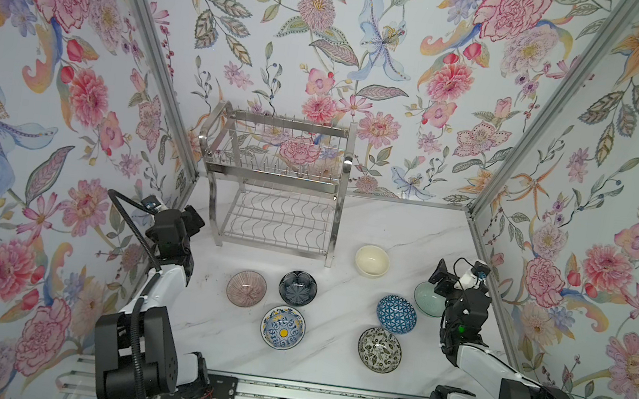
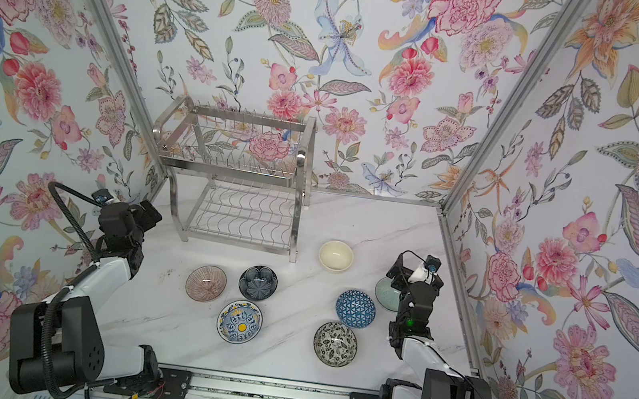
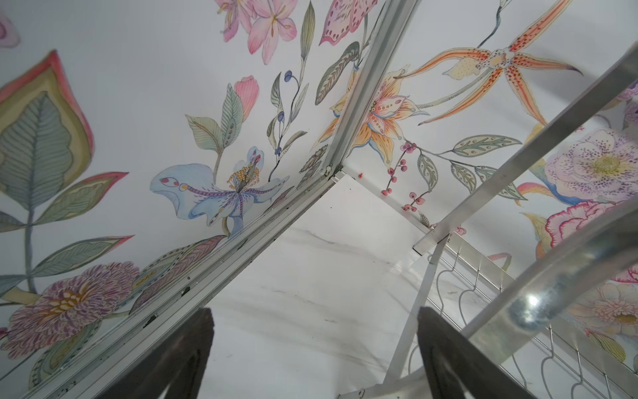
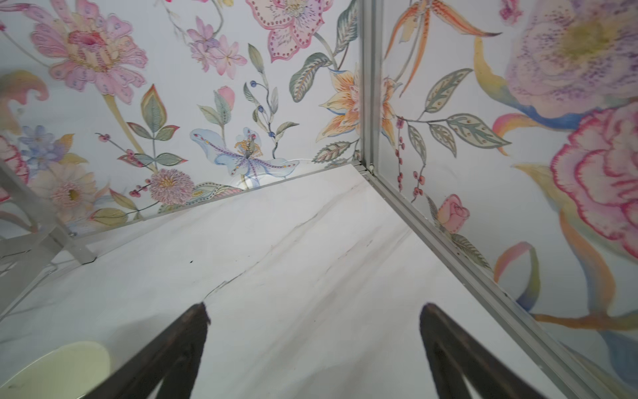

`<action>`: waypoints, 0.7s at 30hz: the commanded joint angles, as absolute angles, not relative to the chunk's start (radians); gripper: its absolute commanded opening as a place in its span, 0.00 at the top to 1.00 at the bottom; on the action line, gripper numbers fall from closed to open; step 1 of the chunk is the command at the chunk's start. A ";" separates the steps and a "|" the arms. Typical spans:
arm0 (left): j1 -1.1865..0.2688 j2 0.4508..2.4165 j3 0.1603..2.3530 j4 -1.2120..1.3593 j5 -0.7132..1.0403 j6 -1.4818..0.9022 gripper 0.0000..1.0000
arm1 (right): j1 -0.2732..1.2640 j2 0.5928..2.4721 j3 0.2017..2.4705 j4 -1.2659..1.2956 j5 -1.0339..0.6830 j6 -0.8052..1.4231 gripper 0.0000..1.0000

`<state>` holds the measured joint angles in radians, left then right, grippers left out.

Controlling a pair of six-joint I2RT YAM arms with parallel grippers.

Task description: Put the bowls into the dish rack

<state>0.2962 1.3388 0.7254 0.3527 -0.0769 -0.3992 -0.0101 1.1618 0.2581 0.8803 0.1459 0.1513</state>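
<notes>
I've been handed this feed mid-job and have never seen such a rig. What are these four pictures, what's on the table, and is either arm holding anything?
This is a robot with a left arm and a right arm, working over a marble table.

The two wide pictures come from two overhead cameras and are nearly identical. The other two come from a camera on each wrist, looking out between that arm's two dark fingers.

The left hand is open and empty, close beside the dish rack. The right hand is also open and empty, near the cream bowl.

The rack holds nothing. All seven bowls sit on the table: the cream one, pale green bowl, mauve ribbed bowl, navy flower bowl, blue lattice bowl, yellow-centred bowl and leafy black-and-white bowl.
</notes>
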 commanded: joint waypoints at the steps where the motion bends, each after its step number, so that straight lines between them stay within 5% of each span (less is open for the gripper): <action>1: 0.314 1.404 0.808 0.278 0.023 -0.399 0.08 | 0.014 1.153 0.282 0.840 -0.009 0.122 0.03; 9: 0.335 1.590 0.959 0.203 0.114 -0.342 0.10 | 0.122 1.134 0.315 0.787 -0.185 0.068 0.03; 21: 0.370 1.781 1.190 0.085 0.256 -0.252 0.11 | 0.143 1.126 0.324 0.754 -0.234 0.057 0.03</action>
<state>0.3626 1.7382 1.1160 0.1402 0.1745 -0.3126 0.1364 1.1313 0.2939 0.7654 -0.2035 0.0734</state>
